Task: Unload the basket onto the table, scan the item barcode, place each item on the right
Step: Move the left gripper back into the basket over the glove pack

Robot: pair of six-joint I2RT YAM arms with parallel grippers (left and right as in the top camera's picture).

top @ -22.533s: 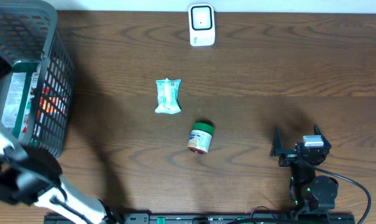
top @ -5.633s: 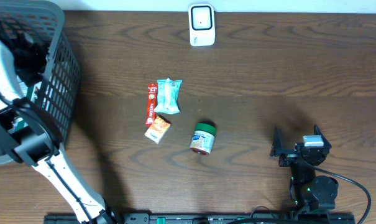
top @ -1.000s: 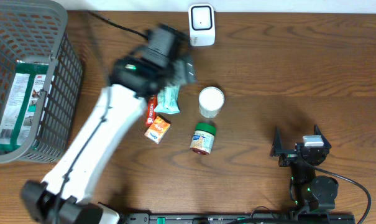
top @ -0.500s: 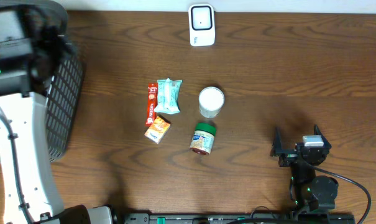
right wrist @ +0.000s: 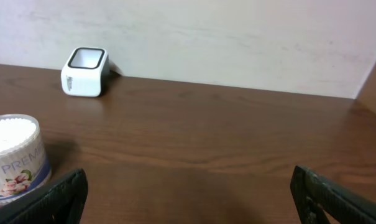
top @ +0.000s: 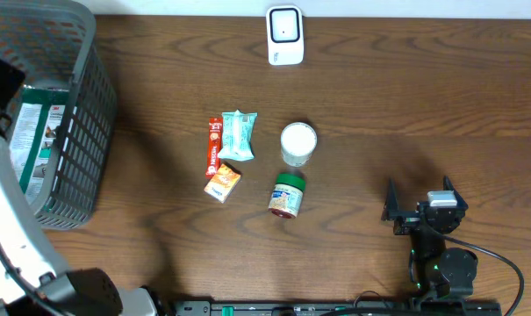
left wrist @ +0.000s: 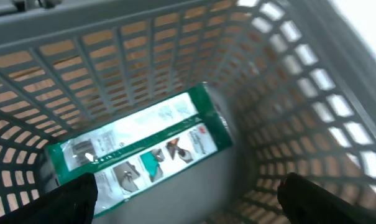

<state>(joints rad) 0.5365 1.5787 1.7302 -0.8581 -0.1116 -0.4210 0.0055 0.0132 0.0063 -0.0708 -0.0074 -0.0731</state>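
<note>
The white barcode scanner (top: 284,35) stands at the table's far edge and also shows as the scanner (right wrist: 84,71) in the right wrist view. Items lie mid-table: a red stick packet (top: 214,147), a teal packet (top: 238,134), a white round tub (top: 298,143), an orange packet (top: 222,183) and a green-lidded jar (top: 286,194). My left gripper (left wrist: 191,202) hangs open and empty over the grey basket (left wrist: 287,93), above a green-and-white package (left wrist: 138,146). My right gripper (top: 420,211) rests open at the front right, holding nothing.
The basket (top: 81,114) fills the table's left end, and my left arm (top: 10,228) rises beside it at the frame's left edge. The white tub (right wrist: 13,155) sits at the left of the right wrist view. A pale wall runs behind the table.
My left arm has swung from above the mid-table items back to the basket, its gripper now looking down inside it. The items and the right arm have not moved.
</note>
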